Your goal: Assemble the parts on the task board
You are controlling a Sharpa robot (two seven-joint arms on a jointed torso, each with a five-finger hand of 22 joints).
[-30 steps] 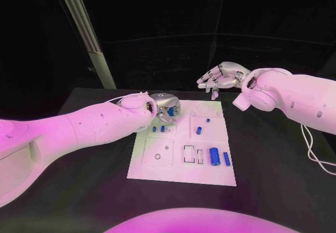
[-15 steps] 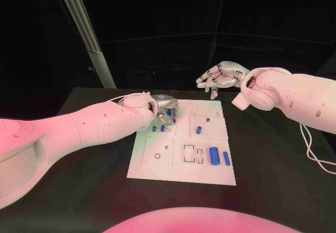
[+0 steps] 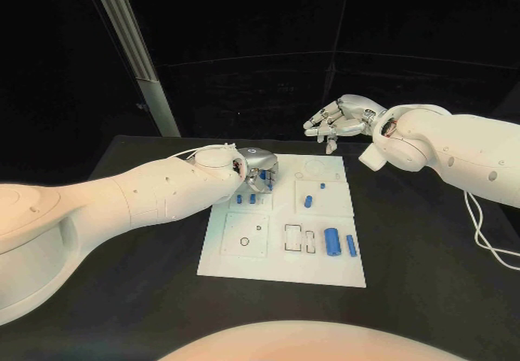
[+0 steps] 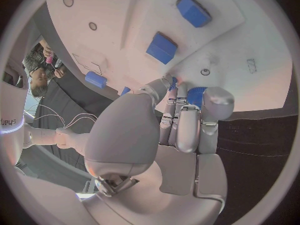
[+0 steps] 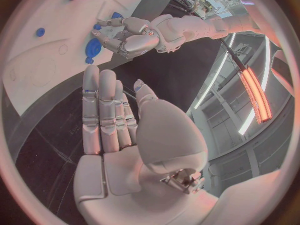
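Task board (image 3: 284,259), white plate, lies mid black desk (image 3: 130,286). Blue parts (image 3: 331,241) scattered on it: two short ones (image 3: 246,199) near left hand, larger cylinder pair toward near-right edge. Left hand (image 3: 255,170) hovers low over board's far-left corner, fingers (image 4: 187,120) curled together, seemingly pinching small blue part (image 4: 195,95), though grip partly hidden. Right hand (image 3: 339,119) raised above far edge, fingers loosely apart, holding nothing.

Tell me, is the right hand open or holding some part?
Open. The right hand hovers above the far edge of the task board, its fingers straight and apart, with nothing between them.
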